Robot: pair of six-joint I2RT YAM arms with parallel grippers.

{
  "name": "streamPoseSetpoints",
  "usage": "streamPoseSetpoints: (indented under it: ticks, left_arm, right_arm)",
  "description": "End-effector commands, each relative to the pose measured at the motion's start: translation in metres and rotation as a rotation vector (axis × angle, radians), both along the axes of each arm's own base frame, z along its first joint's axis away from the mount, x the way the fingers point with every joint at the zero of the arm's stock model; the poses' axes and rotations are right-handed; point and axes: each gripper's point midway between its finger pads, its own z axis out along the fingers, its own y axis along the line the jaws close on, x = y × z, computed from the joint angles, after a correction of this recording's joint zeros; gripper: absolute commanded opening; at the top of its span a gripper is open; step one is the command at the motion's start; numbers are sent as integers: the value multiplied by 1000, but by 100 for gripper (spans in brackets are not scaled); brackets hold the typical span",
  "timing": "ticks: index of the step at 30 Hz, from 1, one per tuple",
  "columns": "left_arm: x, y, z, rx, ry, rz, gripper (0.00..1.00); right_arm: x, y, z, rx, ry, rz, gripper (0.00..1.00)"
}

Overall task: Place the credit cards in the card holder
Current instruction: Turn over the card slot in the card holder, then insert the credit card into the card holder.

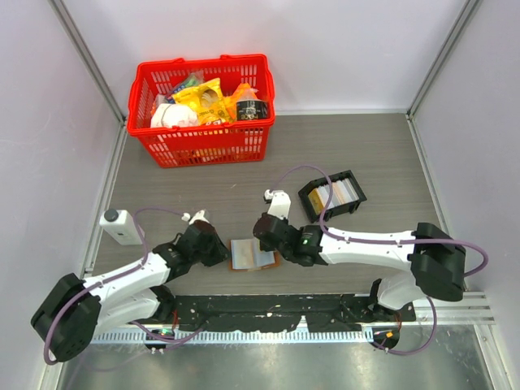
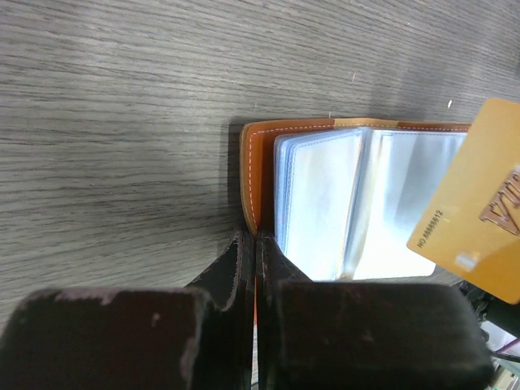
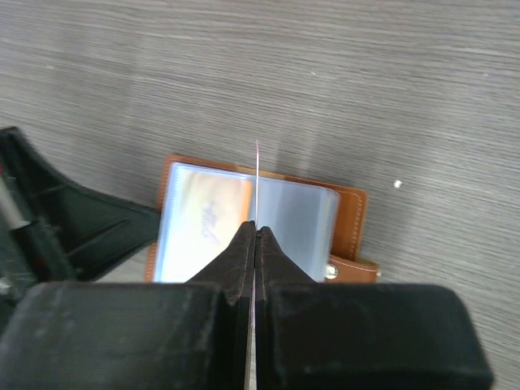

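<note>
The brown card holder (image 1: pixel 253 254) lies open on the table, its clear sleeves facing up. My left gripper (image 1: pixel 221 252) is shut on the holder's left cover edge; in the left wrist view the gripper (image 2: pixel 255 244) pinches the orange edge of the card holder (image 2: pixel 260 171). My right gripper (image 1: pixel 268 236) is shut on a yellow-orange card (image 2: pixel 479 236) and holds it on edge over the sleeves. In the right wrist view the gripper (image 3: pixel 257 231) shows that card (image 3: pixel 257 183) as a thin line above the card holder (image 3: pixel 349 215). The held card is reflected in the left sleeve.
A small black tray (image 1: pixel 331 195) with more cards stands right of the holder. A red basket (image 1: pixel 201 110) full of snacks is at the back left. A white device (image 1: pixel 119 226) sits at the left. The left gripper's body (image 3: pixel 73 227) is close beside the holder.
</note>
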Motion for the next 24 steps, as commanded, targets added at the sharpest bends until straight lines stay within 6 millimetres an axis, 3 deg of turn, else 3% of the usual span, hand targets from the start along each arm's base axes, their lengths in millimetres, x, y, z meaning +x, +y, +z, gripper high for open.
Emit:
streamPoseSetpoints:
  ticks: [1, 8, 9, 10, 11, 14, 20, 24]
  left_arm:
    - [3, 3, -5, 23, -19, 0, 0]
    - [4, 3, -10, 26, -14, 7, 0]
    - [3, 3, -11, 30, -9, 9, 0]
    - [4, 4, -12, 33, -9, 10, 0]
    - [4, 4, -13, 34, -7, 12, 0]
    - [4, 4, -16, 37, -1, 17, 0]
    - [3, 4, -23, 51, 20, 18, 0]
    - [2, 6, -26, 62, 30, 19, 0]
  right_arm:
    - [0, 19, 23, 187, 26, 35, 1]
    - [-3, 18, -6, 319, 165, 37, 1]
    - [0, 22, -1, 365, 160, 33, 1]
    - [-2, 15, -13, 368, 184, 29, 1]
    - [1, 19, -8, 418, 185, 27, 1]
    - [0, 12, -23, 460, 241, 15, 1]
    - [-1, 9, -32, 510, 272, -6, 1]
    - [6, -2, -23, 514, 227, -46, 1]
